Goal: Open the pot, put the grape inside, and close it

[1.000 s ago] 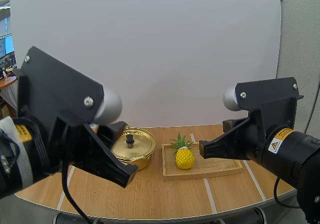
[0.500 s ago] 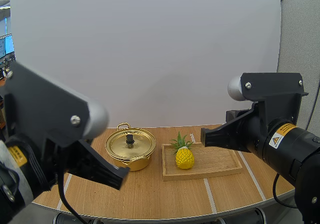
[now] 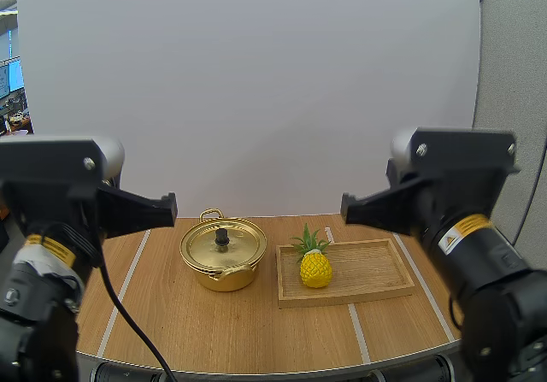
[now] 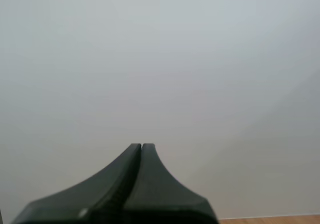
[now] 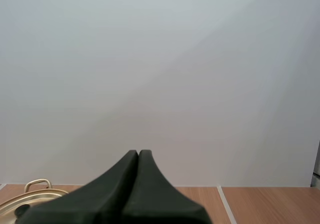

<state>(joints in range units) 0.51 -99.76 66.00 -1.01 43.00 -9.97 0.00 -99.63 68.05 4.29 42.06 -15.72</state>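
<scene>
A gold pot (image 3: 222, 258) stands on the table with its lid (image 3: 222, 243) on, a black knob in the middle. Right of it a yellow toy pineapple (image 3: 315, 267) stands upright at the left end of a wooden tray (image 3: 376, 271). No grapes are seen. My left gripper (image 3: 171, 204) is held high at the left, level, pointing towards the middle, well above the pot. My right gripper (image 3: 344, 208) mirrors it at the right, above the tray. The left gripper (image 4: 141, 146) and the right gripper (image 5: 138, 153) each show as one dark shut wedge, with the pot's (image 5: 30, 198) rim and handle beside the right one.
The round wooden table (image 3: 256, 331) has white lines running front to back and bare wood in front of the pot and tray. A plain white screen stands behind it.
The right arm has lifted a little. The left gripper swung up from in front of the pot to a level pose; pot, pineapple and tray have not moved.
</scene>
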